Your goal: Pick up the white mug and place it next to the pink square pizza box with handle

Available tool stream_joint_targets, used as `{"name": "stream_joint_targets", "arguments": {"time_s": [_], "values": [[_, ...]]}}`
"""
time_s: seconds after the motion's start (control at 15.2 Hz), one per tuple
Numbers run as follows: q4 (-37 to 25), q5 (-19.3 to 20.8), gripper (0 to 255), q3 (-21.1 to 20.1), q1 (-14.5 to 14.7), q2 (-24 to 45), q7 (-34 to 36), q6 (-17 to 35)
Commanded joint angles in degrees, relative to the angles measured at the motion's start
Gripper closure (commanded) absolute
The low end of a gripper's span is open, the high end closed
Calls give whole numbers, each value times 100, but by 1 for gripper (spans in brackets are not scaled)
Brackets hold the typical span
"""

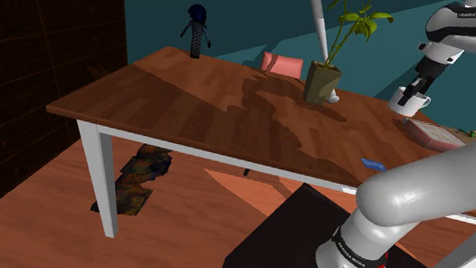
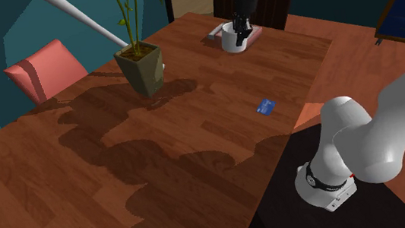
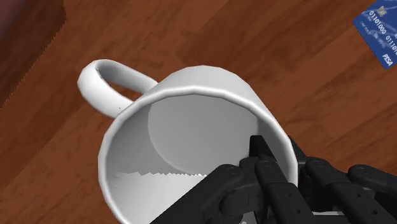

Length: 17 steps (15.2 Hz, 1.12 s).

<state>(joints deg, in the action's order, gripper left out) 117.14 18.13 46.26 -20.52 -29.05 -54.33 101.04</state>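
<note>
A white mug [image 1: 408,103] with a loop handle hangs tilted just above the table, my gripper [image 1: 417,84] shut on its rim. In the wrist view one finger [image 3: 264,153] is inside the mug [image 3: 191,102] and the other is outside its wall. In the second exterior view the mug [image 2: 232,41] and gripper [image 2: 241,31] are over a flat pinkish slab [image 2: 256,32] near the table's far corner. A pink square box [image 2: 40,68] with a darker stripe stands tilted at the far edge of the table [image 2: 196,140], close beside the plant; it is the pink box [image 1: 282,65] at the shoulder view's back.
A potted plant [image 1: 324,81] in a square pot stands mid-table with a white bat-like stick [image 1: 319,23] leaning behind it. A blue card [image 2: 267,107] lies near the stand-side edge. A dark figurine [image 1: 196,29] stands at the far corner and a dark cabinet [image 1: 24,70] sits beside the table.
</note>
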Motion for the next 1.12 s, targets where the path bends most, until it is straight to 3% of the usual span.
{"name": "stream_joint_targets", "arguments": {"time_s": [0.0, 0.33, 0.59, 0.79, 0.99, 1.06], "values": [[-169, 14, 255, 289, -2, 83, -323, -17], [-642, -21, 255, 1065, 84, 338, -1104, -70], [-1136, -194, 255, 1910, 353, 683, -1801, -102], [-1582, -429, 255, 2836, 823, 1018, -2369, -133], [-2043, -582, 255, 4046, 1688, 1209, -2807, -205], [-1959, -534, 255, 4015, 1665, 1164, -2777, -136]]}}
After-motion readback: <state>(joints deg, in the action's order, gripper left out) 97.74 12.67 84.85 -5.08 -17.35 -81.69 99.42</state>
